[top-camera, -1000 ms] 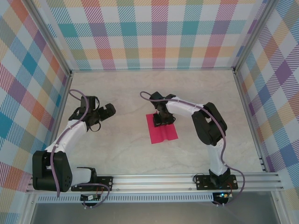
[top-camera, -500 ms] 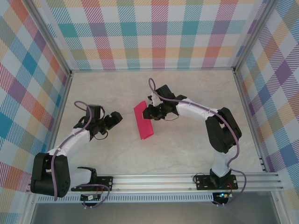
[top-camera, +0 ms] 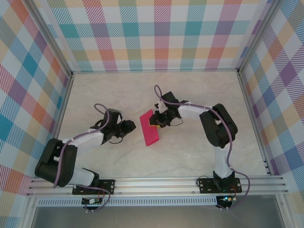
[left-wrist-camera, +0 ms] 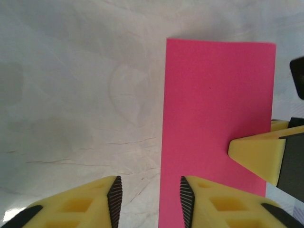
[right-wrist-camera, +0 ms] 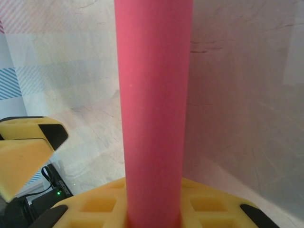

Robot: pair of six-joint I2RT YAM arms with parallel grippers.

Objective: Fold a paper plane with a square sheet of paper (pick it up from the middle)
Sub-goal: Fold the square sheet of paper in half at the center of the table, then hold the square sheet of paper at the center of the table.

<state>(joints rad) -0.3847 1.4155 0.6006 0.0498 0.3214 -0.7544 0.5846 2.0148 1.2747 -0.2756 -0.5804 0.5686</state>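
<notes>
Hanging from right claw (top-camera: 156,121), square sheet of paper (top-camera: 151,129) is clamped at its middle. Both halves are drooped together ahead of fingertips, apparently lifted off table (top-camera: 199,95), so centre crease can be started. Left claw (top-camera: 129,128) is held just beside sheet's free edge, jaws parted and empty, narrow gap aimed at that edge. Pinch to steady fold is judged next. No plane shaped yet.

The square sheet of paper (top-camera: 151,128) is bright pink-red, plain and unmarked. In the top view it shows as a narrow rectangle at mid-frame, slanting from upper left to lower right. In the right wrist view the sheet (right-wrist-camera: 154,95) rises as a rounded vertical band through the centre.
</notes>
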